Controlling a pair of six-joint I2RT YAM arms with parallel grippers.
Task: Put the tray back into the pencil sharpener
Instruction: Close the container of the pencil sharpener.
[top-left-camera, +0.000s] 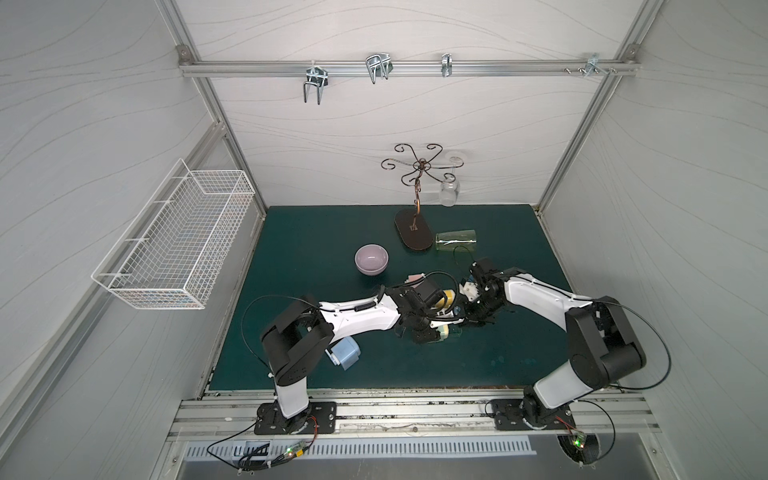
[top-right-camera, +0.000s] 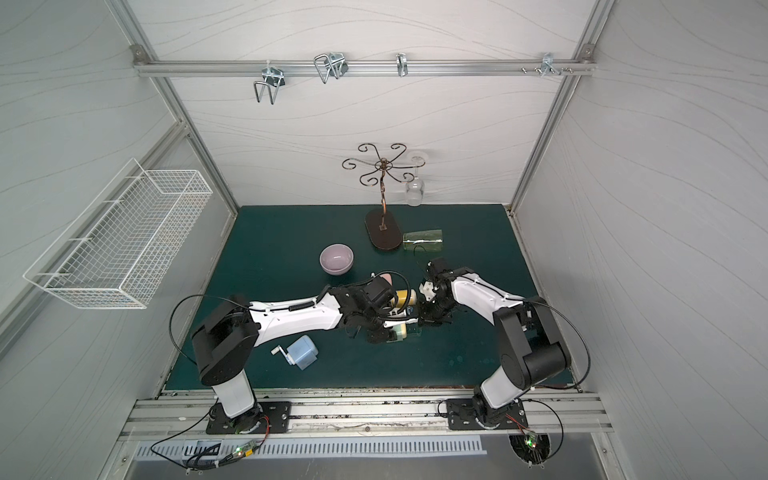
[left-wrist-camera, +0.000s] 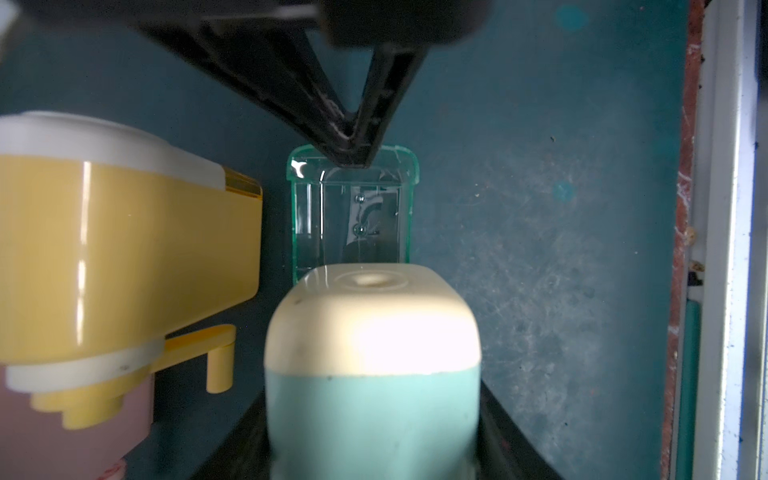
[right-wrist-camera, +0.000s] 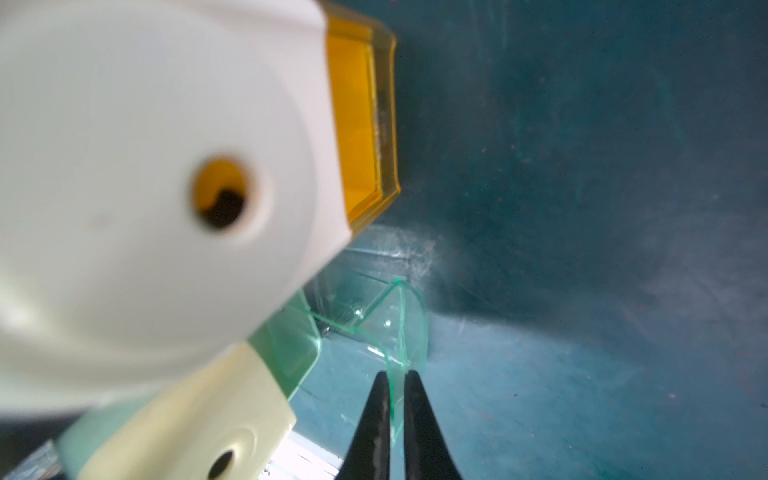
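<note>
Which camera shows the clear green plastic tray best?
Left wrist view: the clear green plastic tray is centred, sharp, largely visible. Right wrist shows only its end, partly hidden; both top views show a tiny sliver.

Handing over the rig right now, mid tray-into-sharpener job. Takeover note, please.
Grippers: the left gripper is shut on the mint-and-cream pencil sharpener. The right gripper is shut on the outer lip of the clear green tray.
Positions: the tray is lined up with the pencil sharpener, with its inner end at the slot. Most of it sticks out. A yellow sharpener lies close beside them.
Done: both parts are gripped and aligned.
Left: push the tray fully home, then release both. Take care not to knock the yellow sharpener.
</note>
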